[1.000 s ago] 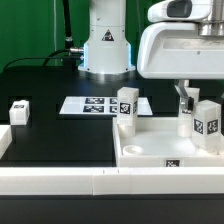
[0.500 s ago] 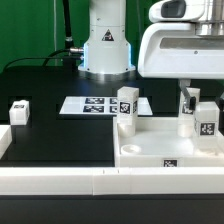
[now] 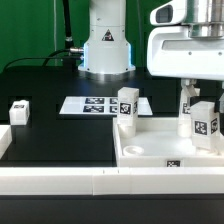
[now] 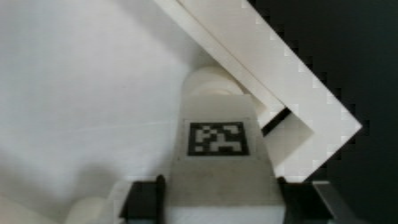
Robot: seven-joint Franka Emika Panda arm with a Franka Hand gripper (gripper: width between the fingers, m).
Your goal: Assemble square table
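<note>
The white square tabletop (image 3: 160,160) lies rim-up at the front right in the exterior view. One white tagged leg (image 3: 126,108) stands upright at its far left corner. My gripper (image 3: 197,108) is shut on a second tagged leg (image 3: 206,125), upright at the tabletop's right side. In the wrist view this leg (image 4: 221,135) sits between my fingers (image 4: 151,197), its far end against the tabletop's floor (image 4: 89,100) near the raised rim (image 4: 267,70). My gripper (image 4: 233,200) closes on both of its sides. A loose leg (image 3: 20,110) lies at the left on the black table.
The marker board (image 3: 95,104) lies flat behind the tabletop, before the arm's base (image 3: 106,50). A long low white border rail (image 3: 70,181) runs along the front edge, with a short end piece (image 3: 4,138) at the left.
My gripper and the held leg have turned, and the leg's tagged faces now point another way. Nothing else has moved.
</note>
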